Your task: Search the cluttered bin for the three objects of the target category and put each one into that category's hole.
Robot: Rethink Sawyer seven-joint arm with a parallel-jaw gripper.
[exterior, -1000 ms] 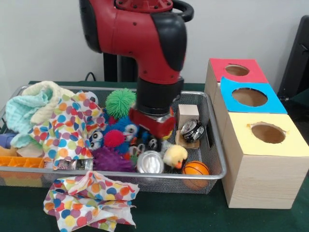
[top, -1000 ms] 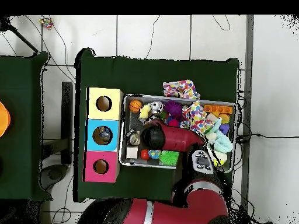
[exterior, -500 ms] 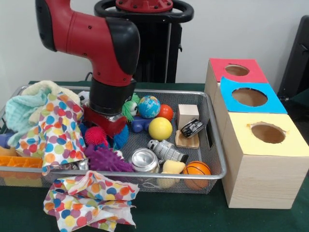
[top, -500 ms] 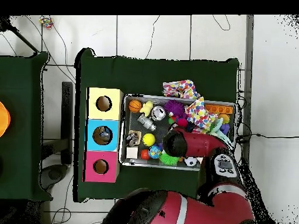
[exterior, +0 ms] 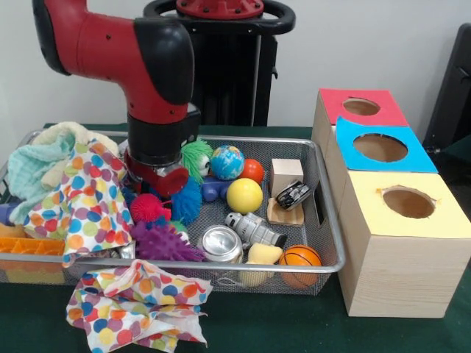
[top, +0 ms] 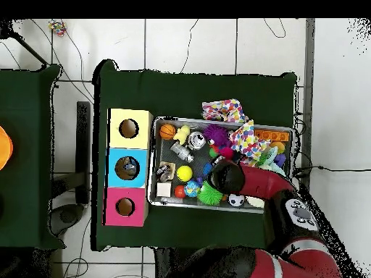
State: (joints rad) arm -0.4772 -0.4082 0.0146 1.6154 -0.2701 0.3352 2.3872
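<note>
I have the arm lowered into the wire bin (exterior: 324, 220), and its hand (exterior: 156, 179) sits low among the soft toys; its fingers are buried from both views, so I cannot tell whether it is wide, narrow or holding anything. Touching the hand in the front view are a blue spiky ball (exterior: 188, 202) and a pink spiky ball (exterior: 149, 207), with a green spiky ball (exterior: 196, 157) just behind it and a purple spiky toy (exterior: 163, 243) in front of it. To the camera's right of the hand lie the round things: a globe ball (exterior: 227, 162), an orange-red ball (exterior: 252, 170) and a yellow ball (exterior: 244, 195), close together. Further from the hand, a grey robot toy (exterior: 254, 229) lies on its side, long axis running diagonally toward the front rim, beside a silver can (exterior: 221, 244) whose end faces the camera. A small basketball (exterior: 299, 257) rests in the front corner. Well apart from the hand, outside the bin, stand the red box (exterior: 358, 108), blue box (exterior: 380, 149) and yellow box (exterior: 407, 204), each with a hole facing up. A spotted cloth (exterior: 90, 195) drapes on the hand's other side; another (exterior: 136, 305) lies on the desk (exterior: 280, 323).
</note>
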